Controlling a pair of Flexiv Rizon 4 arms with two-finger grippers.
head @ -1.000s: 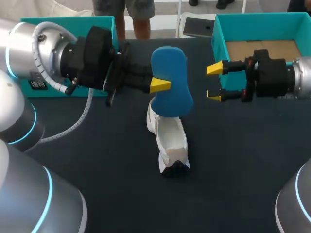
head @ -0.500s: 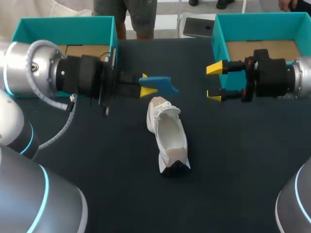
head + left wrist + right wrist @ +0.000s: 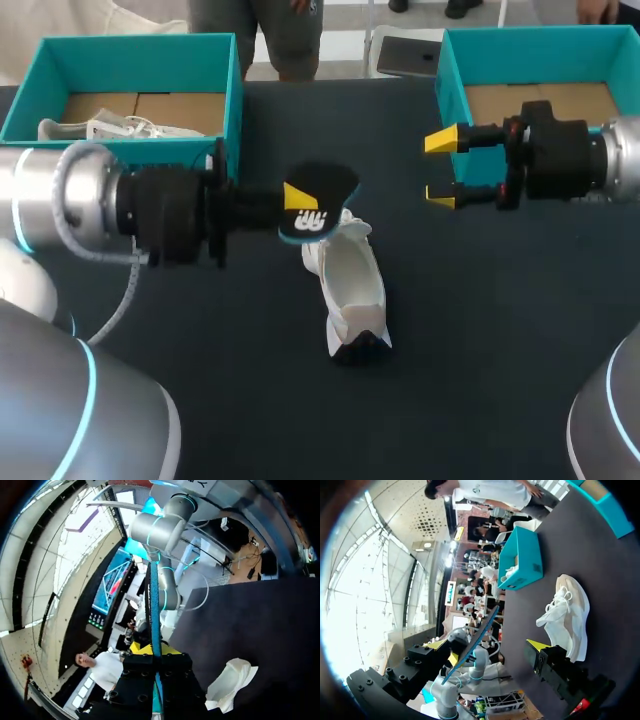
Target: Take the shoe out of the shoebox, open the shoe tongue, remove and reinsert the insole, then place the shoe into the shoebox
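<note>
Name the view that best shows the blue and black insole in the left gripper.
The head view: the blue and black insole shows a broad black face, pinched by the left gripper. Both wrist views catch it only edge-on, as a thin blue strip.

The shoe (image 3: 350, 285) looked like white woven cloth, smooth and pale inside. The insole (image 3: 318, 205) showed a matt black face. The table (image 3: 500, 350) was dark and matt. The left shoebox (image 3: 140, 48) and right shoebox (image 3: 452, 85) were teal card, plain brown inside. The left arm (image 3: 60, 200) was satin silver metal. The right gripper (image 3: 440, 168) had 2 smooth yellow fingertips (image 3: 442, 140), seemingly plastic.
</note>
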